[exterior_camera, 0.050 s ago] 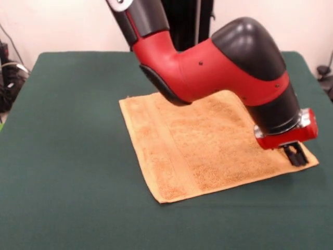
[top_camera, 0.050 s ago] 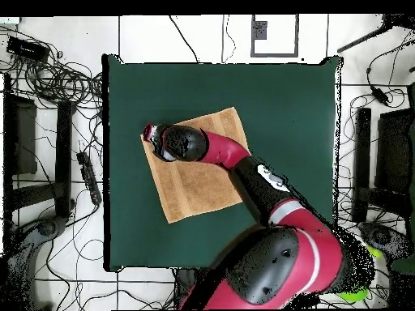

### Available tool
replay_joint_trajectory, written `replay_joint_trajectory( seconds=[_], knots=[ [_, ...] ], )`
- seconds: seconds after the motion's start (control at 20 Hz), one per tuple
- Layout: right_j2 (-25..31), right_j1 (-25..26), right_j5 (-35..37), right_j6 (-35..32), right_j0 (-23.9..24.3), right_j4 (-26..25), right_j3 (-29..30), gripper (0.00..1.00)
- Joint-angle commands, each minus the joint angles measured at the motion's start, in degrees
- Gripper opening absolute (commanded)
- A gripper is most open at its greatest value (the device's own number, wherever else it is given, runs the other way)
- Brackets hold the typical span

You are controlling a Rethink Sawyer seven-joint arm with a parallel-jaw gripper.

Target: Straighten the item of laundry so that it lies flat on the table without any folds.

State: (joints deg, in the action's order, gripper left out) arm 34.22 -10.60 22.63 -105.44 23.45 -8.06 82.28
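Note:
The item of laundry (exterior_camera, 0.050 s ago: 208, 151), an orange-tan terry towel with a paler woven band near its left end, lies spread out on the dark green table (exterior_camera, 0.050 s ago: 67, 156). No fold shows in the part I can see. The red and black arm hides the towel's far edge. My gripper (exterior_camera, 0.050 s ago: 296, 154) hangs down over the towel's right corner, at or just above the cloth. In the overhead view the towel (top_camera, 0.050 s ago: 198, 182) sits left of the middle of the table (top_camera, 0.050 s ago: 284, 121), with the gripper (top_camera, 0.050 s ago: 150, 132) at its upper left corner.
The arm's elbow hangs low over the back of the towel. Cables (top_camera, 0.050 s ago: 57, 81) and black stands (top_camera, 0.050 s ago: 361, 162) lie on the floor around the table. More cables (exterior_camera, 0.050 s ago: 8, 78) show past the table's left edge in the front view.

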Motion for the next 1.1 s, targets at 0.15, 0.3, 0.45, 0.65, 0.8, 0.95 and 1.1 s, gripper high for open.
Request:
replay_joint_trajectory(
  seconds=[0.15,0.3,0.45,0.65,0.8,0.95,1.1],
  knots=[
    [-21.71,-2.99,6.39,-15.30,-9.80,0.44,-6.76,0.00],
    [-25.78,-5.62,10.80,-15.63,-12.95,0.47,-7.92,0.00],
    [-26.90,-9.04,14.14,-14.69,-13.76,1.39,-6.76,0.00],
    [-26.22,-12.49,16.65,-11.69,-12.92,2.31,-4.94,0.00],
    [-25.88,-14.64,16.67,-10.82,-12.32,2.59,-2.98,0.00],
    [-24.52,-15.93,16.06,-10.79,-11.12,3.99,-0.71,0.00],
    [-21.10,-17.68,15.39,-12.35,-8.90,8.30,3.91,0.00]
  ],
)
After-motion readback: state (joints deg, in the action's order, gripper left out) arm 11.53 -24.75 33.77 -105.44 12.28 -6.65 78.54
